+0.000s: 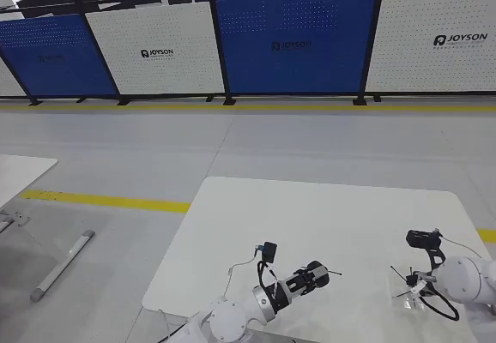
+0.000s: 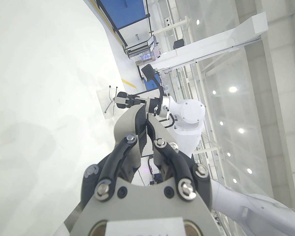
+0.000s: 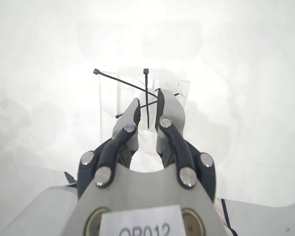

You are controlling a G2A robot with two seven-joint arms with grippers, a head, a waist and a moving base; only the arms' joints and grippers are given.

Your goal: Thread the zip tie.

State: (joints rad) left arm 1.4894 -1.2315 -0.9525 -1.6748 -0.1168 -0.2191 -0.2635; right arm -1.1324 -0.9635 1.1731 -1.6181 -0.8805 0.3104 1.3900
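Top view first. The white table (image 1: 317, 214) fills the middle. At its 6 o'clock edge sits the left gripper (image 1: 318, 275), clenched, and a thin dark sliver (image 1: 335, 273) pokes out past its tips toward 3 o'clock. Whether that's a tie, I can't tell. Over at 4 o'clock is the right gripper (image 1: 415, 279), just beside the black zip ties (image 1: 397, 273), which lie on a clear stand (image 1: 411, 297).

On to the left wrist view. The left gripper (image 2: 144, 110) is pressed tight, its ribbed pads (image 2: 140, 126) meeting, and it hangs above the table (image 2: 39, 62). Well beyond it, the right gripper (image 2: 118, 100) points at the zip ties (image 2: 109, 93) on the clear stand (image 2: 102, 99).

Now the right wrist view. The right gripper (image 3: 148, 100) is released, jaws parted with one finger either side of the pile. Three zip ties (image 3: 147, 92) cross one another on the clear stand (image 3: 109, 94), which rests on the table (image 3: 39, 25). One tie runs straight between the fingers (image 3: 134, 111) and the other two slant across it. Nothing is grasped here.
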